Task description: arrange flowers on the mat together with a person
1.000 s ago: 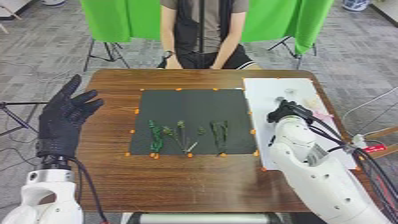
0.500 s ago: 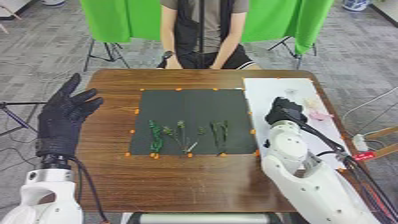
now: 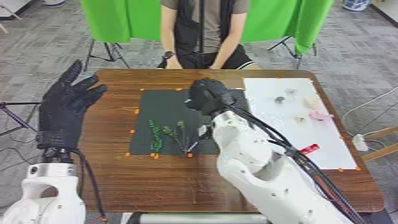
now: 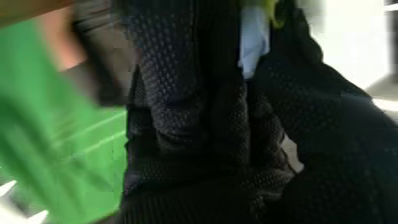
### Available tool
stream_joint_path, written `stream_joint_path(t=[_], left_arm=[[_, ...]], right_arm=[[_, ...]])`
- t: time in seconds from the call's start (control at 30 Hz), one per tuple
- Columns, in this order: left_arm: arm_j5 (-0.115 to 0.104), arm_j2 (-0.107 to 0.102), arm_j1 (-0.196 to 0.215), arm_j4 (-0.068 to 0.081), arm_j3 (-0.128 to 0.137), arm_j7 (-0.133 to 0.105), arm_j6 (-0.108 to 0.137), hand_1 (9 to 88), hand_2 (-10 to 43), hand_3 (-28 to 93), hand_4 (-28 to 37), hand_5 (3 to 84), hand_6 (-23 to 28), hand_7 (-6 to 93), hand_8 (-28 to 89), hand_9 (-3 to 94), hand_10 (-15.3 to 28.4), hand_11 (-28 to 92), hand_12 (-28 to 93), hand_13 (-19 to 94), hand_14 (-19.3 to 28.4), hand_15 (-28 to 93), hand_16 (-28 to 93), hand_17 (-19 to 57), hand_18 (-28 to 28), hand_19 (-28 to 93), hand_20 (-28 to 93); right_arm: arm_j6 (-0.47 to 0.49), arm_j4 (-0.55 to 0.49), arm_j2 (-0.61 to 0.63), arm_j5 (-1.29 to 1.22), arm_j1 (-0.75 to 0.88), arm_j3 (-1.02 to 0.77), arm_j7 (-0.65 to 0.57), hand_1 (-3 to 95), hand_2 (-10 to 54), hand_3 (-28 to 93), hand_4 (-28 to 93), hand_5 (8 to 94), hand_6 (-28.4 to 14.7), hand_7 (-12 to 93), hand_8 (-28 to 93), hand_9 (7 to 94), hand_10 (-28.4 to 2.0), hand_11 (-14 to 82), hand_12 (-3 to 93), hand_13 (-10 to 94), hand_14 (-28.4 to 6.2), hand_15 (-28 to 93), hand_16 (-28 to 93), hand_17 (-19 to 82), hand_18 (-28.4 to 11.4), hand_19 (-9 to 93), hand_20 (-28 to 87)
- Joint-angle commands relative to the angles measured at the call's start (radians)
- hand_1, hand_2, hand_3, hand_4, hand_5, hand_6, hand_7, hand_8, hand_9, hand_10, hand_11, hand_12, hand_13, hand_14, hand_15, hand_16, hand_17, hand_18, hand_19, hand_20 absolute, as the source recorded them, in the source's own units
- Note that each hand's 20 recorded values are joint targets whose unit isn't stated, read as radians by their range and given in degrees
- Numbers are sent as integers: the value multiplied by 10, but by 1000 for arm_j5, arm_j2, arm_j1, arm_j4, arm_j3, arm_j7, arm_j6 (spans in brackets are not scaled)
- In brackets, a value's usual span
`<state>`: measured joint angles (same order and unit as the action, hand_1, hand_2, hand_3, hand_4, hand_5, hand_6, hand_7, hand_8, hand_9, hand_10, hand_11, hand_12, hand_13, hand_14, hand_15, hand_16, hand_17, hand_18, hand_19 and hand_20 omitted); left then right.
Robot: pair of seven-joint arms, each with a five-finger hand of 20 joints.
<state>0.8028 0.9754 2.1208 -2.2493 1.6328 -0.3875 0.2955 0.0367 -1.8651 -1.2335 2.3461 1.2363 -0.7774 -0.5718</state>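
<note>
My right hand [image 3: 208,97] is over the upper right of the dark mat [image 3: 160,105]. In the right wrist view, the right hand [image 4: 182,100] pinches a pale flower [image 4: 253,40] with a yellow-green part between thumb and fingers. Green stems lie along the mat's near part: a leafy one [image 3: 156,139] at the left and a branched one [image 3: 180,134] beside it. My right arm covers the mat's near right part. Off the mat's left side, my left hand [image 3: 67,107] is raised and open.
A white sheet [image 3: 266,112] at the table's right holds small greyish pieces [image 3: 280,99], a pale flower [image 3: 311,103] and a pink one [image 3: 320,116]. Orange marks edge mat and sheet. Across the brown table [image 3: 111,165] a person sits, hands at the far edge.
My right hand has moved left from the white sheet to over the dark mat's upper right, and its arm now crosses the mat's right stems. The left hand has shifted only slightly.
</note>
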Motion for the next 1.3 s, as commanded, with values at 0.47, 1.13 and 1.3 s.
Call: stream_joint_path(t=[0.47, 1.13, 1.3], left_arm=[[-6, -42, -272, 56, -150, 1, -70, 224, 78, 744, -265, 366, 96, 27, -51, 398, 259, 64, 204, 334, 284, 88, 81, -53, 270, 208, 244], [-15, -51, -327, 93, -185, -9, -99, 222, 72, 754, -271, 363, 84, 51, -64, 398, 225, 197, 147, 321, 284, 417, 3, -50, 284, 369, 372], [3, -22, -304, 83, -157, 53, -107, 220, 70, 758, -273, 359, 77, 57, -66, 389, 206, 231, 131, 310, 284, 527, -63, -32, 284, 459, 385]], right_arm=[[-52, 261, -131, -130, -268, 354, 35, 702, -75, 472, -160, 687, 9, 343, -69, 843, -59, 108, 358, 797, -12, 420, 312, 291, -38, 553, 220], [28, 267, -80, -84, -367, 477, 33, 585, -95, 563, -282, 697, 38, 277, -103, 857, -56, 98, 349, 763, -20, 414, 302, 234, -73, 554, 207], [121, 262, -112, -21, -268, 380, 86, 539, -95, 552, -283, 683, 49, 258, -105, 821, -71, 202, 278, 742, -41, 470, 223, 209, -93, 568, 203]])
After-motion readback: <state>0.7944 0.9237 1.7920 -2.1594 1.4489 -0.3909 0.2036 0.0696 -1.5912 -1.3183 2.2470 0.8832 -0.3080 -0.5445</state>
